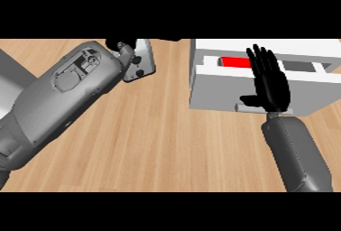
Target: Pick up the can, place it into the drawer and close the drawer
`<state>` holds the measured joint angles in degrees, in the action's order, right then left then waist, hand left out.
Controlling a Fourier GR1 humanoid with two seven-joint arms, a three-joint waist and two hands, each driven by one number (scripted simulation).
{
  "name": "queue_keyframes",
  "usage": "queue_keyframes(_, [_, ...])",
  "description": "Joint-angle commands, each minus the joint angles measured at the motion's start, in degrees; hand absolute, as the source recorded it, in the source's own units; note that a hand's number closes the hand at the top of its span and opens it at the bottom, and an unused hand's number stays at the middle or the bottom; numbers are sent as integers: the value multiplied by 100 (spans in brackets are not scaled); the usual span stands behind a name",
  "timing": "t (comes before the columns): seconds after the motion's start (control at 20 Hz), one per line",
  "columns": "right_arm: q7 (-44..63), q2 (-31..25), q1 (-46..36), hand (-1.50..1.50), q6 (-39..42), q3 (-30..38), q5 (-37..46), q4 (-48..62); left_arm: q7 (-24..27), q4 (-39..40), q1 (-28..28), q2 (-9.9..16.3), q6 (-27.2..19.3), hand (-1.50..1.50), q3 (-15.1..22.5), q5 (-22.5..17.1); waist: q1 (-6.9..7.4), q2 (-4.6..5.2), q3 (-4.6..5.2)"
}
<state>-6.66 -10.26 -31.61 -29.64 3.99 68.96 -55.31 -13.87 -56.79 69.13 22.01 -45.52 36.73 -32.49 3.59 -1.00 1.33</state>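
My right hand (269, 85) is flat over the front of the drawer (213, 97), fingers straight, thumb out to the side, gripping nothing. The can (233, 62) shows as a red strip inside the open drawer, just left of my fingers, lying down as far as I can tell. So placing looks done and closing is what's left.

Risks from here:
- My palm sits above the drawer front, not squarely behind its face. If I push from this spot my fingers could slide over the top edge and dip into the opening rather than move the drawer.
- The small grey handle (248, 108) is right by my thumb. The thumb could catch on it and skew the push.
- An off-centre push could twist the drawer in its white housing and jam it part way.
- Can't tell how high the can sits; if it stands proud of the rim, it could foul on closing.

My left hand (125, 47) is mostly cut off by the top edge of the picture at the upper left, well apart from the drawer; I can't tell its state. Wooden counter (166, 149) around it all.
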Motion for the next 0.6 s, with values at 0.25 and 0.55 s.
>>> queue_keyframes(0.25, [-118, 24, -1226, -150, -756, 548, -91, 1883, -197, -890, -761, 414, -50, -150, -4, 164, 58, 169, -144])
queue_keyframes(0.55, [29, -61, -2106, -150, -1173, 807, 47, 2918, -281, -1430, -1132, 664, 50, -150, -17, 252, 163, 219, -147])
